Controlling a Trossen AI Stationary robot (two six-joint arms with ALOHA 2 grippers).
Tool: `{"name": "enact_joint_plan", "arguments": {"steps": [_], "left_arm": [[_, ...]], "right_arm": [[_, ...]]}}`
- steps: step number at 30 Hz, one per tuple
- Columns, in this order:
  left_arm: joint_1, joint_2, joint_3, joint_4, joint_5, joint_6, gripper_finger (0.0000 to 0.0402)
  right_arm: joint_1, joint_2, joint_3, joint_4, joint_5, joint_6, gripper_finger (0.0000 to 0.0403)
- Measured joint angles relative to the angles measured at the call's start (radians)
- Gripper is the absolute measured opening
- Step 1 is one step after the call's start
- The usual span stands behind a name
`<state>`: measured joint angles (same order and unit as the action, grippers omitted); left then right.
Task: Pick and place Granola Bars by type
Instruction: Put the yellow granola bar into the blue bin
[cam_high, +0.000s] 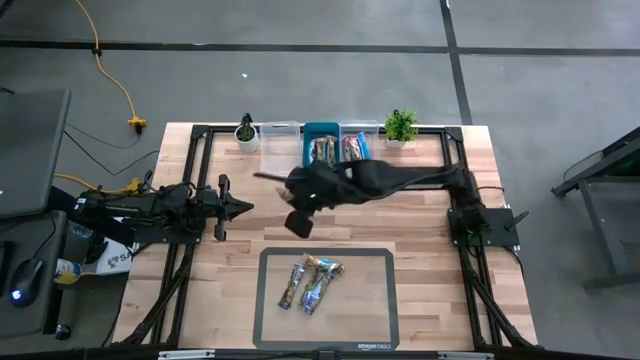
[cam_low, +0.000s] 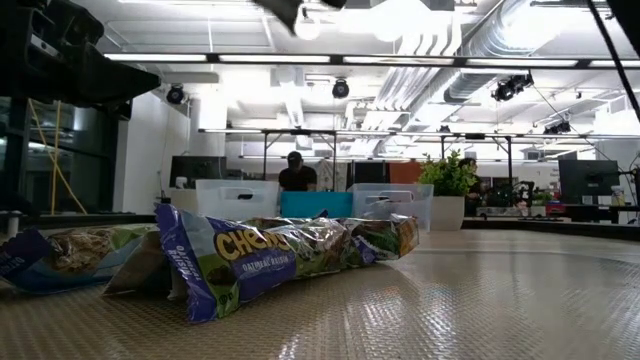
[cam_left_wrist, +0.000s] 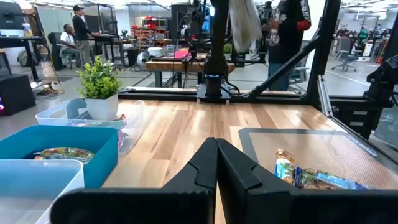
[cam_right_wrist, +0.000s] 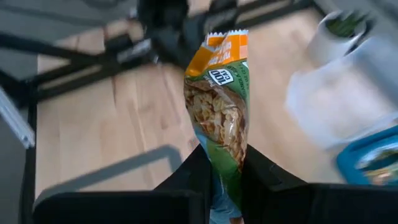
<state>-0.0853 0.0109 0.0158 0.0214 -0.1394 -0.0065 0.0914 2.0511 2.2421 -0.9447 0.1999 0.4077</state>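
We see the right tool (cam_right_wrist: 222, 163) clamped on a granola bar (cam_right_wrist: 219, 106) in a green and orange wrapper, its two dark fingers pinching the lower part of the wrapper while the crimped orange end stands clear above them. In the high view this right tool (cam_high: 300, 220) hangs over the bare wood of the desk (cam_high: 420, 230), between the row of bins at the far edge and the grey mat (cam_high: 375, 262) at the near edge.

The left tool (cam_left_wrist: 216, 163) has its fingers together, tips touching, with nothing between them; in the high view it waits over the left side of the desk, well apart from the right tool.

On the mat lie the remaining granola bars (cam_high: 310, 282), a small overlapping cluster in blue, tan and green wrappers. The low view shows one with a blue end and yellow lettering lying across the others.

Along the far edge stand a clear bin (cam_high: 281, 134), a teal bin (cam_high: 322, 131) and another clear bin (cam_high: 357, 128) side by side; sorted bars (cam_high: 326, 150) lie in the teal bin and the bin to its right. A small potted plant (cam_high: 246, 131) stands left of the bins, and a bushier plant (cam_high: 400, 126) stands right of them.
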Motion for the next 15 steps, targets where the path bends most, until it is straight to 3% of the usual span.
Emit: {"name": "enact_joint_plan", "arguments": {"steps": [10,15], "left_arm": [[0.000,0.000,0.000,0.000,0.000,0.000,0.0001],[0.000,0.000,0.000,0.000,0.000,0.000,0.0001]], "right_arm": [[-0.026,-0.117,0.001,-0.007,0.359,0.056,0.0033],[-0.075,-0.117,0.001,-0.009,0.431,0.063,0.0040]]}}
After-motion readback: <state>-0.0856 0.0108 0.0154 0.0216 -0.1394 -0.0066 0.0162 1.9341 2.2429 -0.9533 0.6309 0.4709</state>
